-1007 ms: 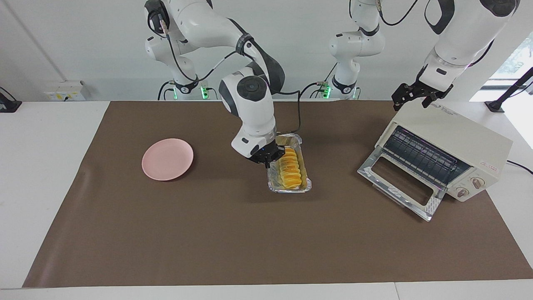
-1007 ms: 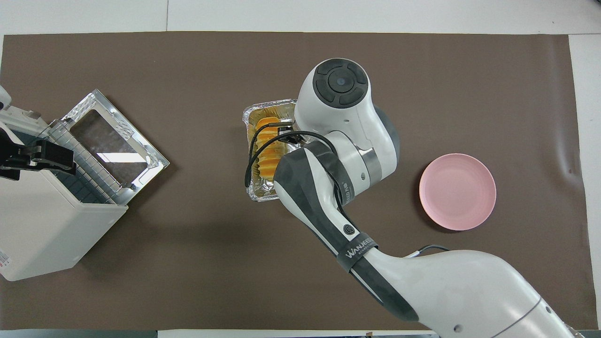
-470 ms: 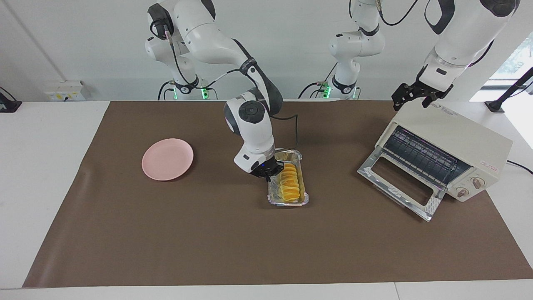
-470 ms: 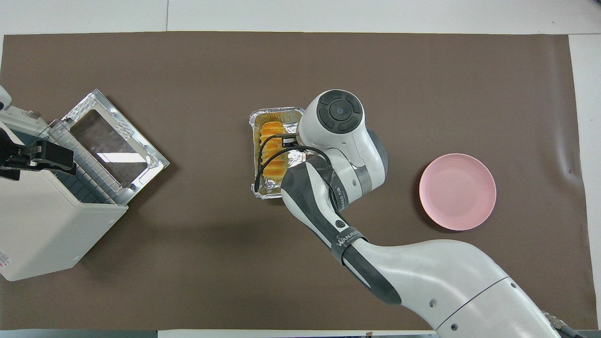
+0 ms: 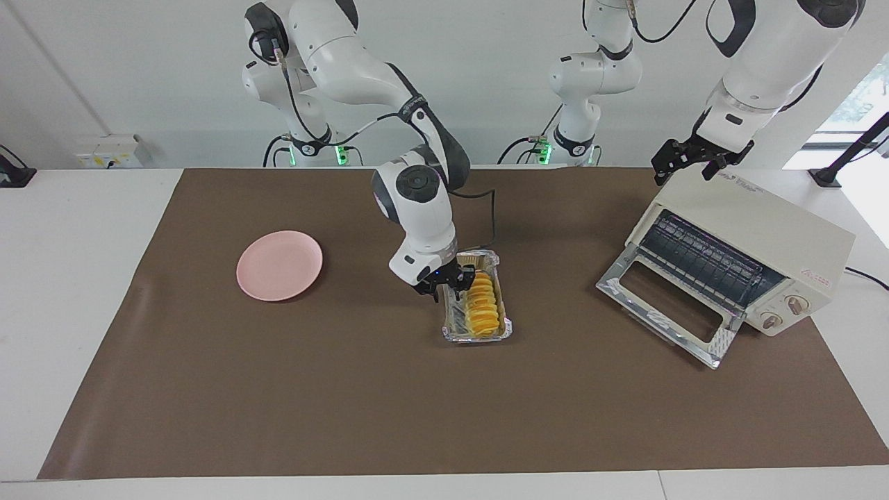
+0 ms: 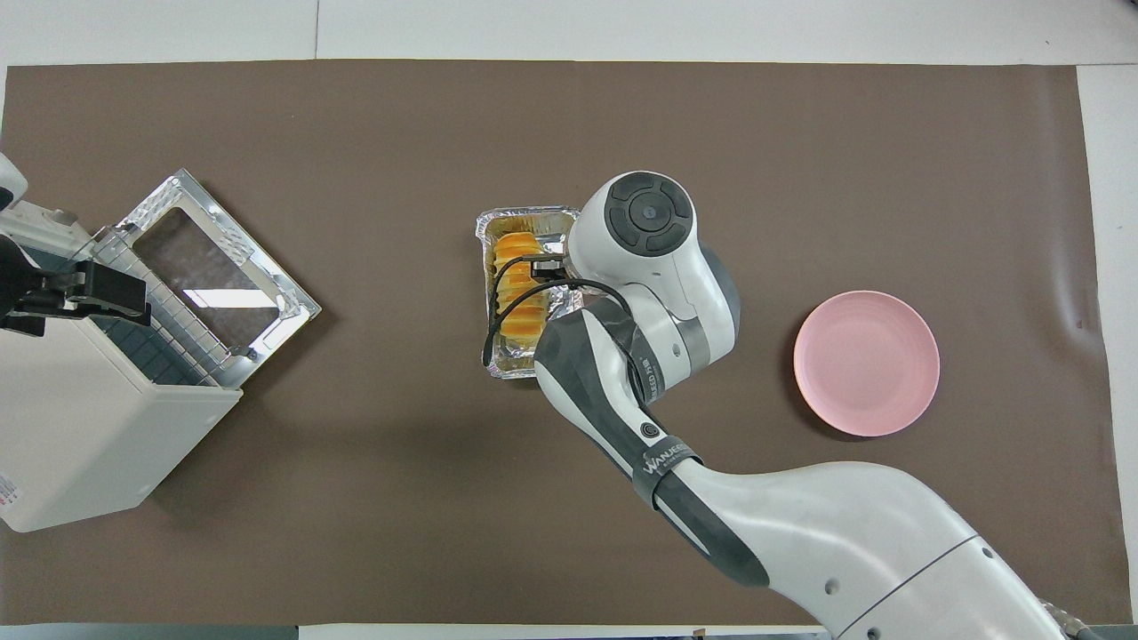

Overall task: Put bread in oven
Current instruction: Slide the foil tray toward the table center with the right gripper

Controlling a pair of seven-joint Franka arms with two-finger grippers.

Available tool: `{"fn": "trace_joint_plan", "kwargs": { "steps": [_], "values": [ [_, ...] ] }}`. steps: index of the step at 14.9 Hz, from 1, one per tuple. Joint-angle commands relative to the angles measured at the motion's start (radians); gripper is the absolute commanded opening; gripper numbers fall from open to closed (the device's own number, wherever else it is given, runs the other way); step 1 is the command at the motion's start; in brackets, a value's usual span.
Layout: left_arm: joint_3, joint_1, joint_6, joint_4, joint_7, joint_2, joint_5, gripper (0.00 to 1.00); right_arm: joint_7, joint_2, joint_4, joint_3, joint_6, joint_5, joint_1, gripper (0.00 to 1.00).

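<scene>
So you're at the set-down step. The bread [image 5: 483, 301] sits in the foil tray [image 5: 451, 326] mid-mat, well apart from the oven [image 5: 757, 243], whose door [image 5: 663, 305] is already down. Your right gripper [image 5: 448, 285] is at the tray's edge beside the bread; I can't tell how wide it stands or whether it holds anything. The left gripper [image 5: 694, 156] waits wide open over the oven's top. Next you'd want the right gripper clear of the tray and backed away, I reckon, then a level carry to the rack.
</scene>
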Motion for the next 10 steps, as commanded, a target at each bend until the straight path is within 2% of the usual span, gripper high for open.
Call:
{"fn": "trace_joint_plan", "kwargs": {
  "steps": [1,4,5,7,10],
  "values": [
    [0.008,-0.078,0.061,-0.006,-0.054,0.022,-0.069,1.0,-0.023,-0.114,-0.024,-0.008,-0.096,0.024,-0.057,1.0],
    [0.006,-0.202,0.197,-0.004,-0.231,0.113,-0.077,1.0,-0.172,-0.217,-0.024,-0.008,-0.217,0.024,-0.187,1.0],
    [0.008,-0.257,0.221,0.016,-0.287,0.179,-0.074,1.0,-0.273,-0.249,-0.024,-0.008,-0.263,0.024,-0.241,1.0],
    [0.008,-0.329,0.308,0.039,-0.405,0.279,-0.065,1.0,-0.411,-0.286,-0.024,-0.009,-0.309,0.021,-0.321,1.0],
    [0.011,-0.433,0.429,0.034,-0.513,0.363,-0.05,1.0,-0.591,-0.34,-0.026,-0.011,-0.397,0.007,-0.427,1.0]
  ]
}}
